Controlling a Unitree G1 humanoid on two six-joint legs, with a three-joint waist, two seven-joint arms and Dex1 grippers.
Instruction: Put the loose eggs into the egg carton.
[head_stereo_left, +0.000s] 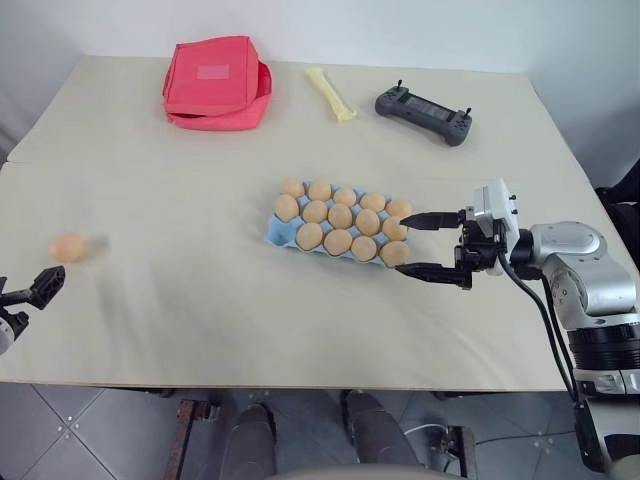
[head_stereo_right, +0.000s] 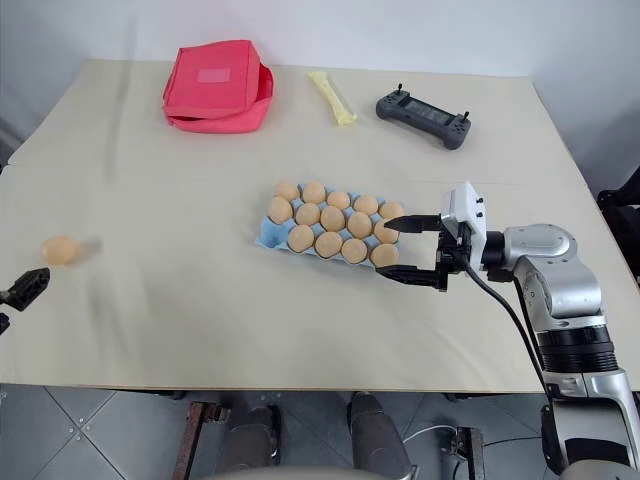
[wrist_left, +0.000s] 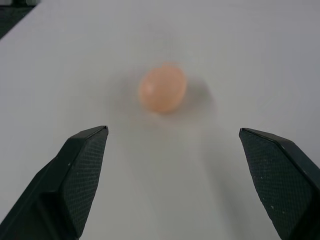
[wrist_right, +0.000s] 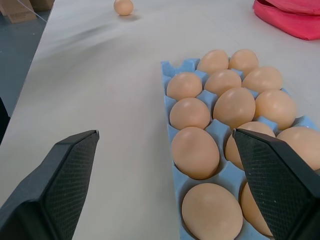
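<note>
Wide pale beige tabletop (head_stereo_left: 200, 320), with a light blue moulded-pulp egg carton (head_stereo_left: 272, 234) lying near its middle, a little toward the right side. Nearly every cup of the carton filled with smooth tan-orange eggs (head_stereo_left: 340, 216) in three rows; in the right wrist view one blue corner cup (wrist_right: 181, 66) bare. One loose tan-orange egg (head_stereo_left: 68, 247) resting alone on the bare tabletop far over on the left side, well apart from the carton.

Left tool (wrist_left: 172, 172) low at the left edge, pointing at the loose egg; black textured fingers (wrist_left: 82, 165) spread wide, nothing between them, the egg lying just ahead of the tips and untouched. Right tool (head_stereo_left: 412, 244) at the carton's right end, pointing leftward, fingers (head_stereo_left: 432, 218) likewise spread wide, one tip near the end egg of the far rows and the other beside the near corner egg; nothing gripped, contact with those eggs not certain.

Along the far edge: a red soft fabric pouch (head_stereo_left: 215, 82) toward the left, a pale yellow slender strip-shaped object (head_stereo_left: 331, 94) near the middle, and a dark grey handheld controller with two small sticks (head_stereo_left: 423, 114) to its right, all well apart from the carton.
</note>
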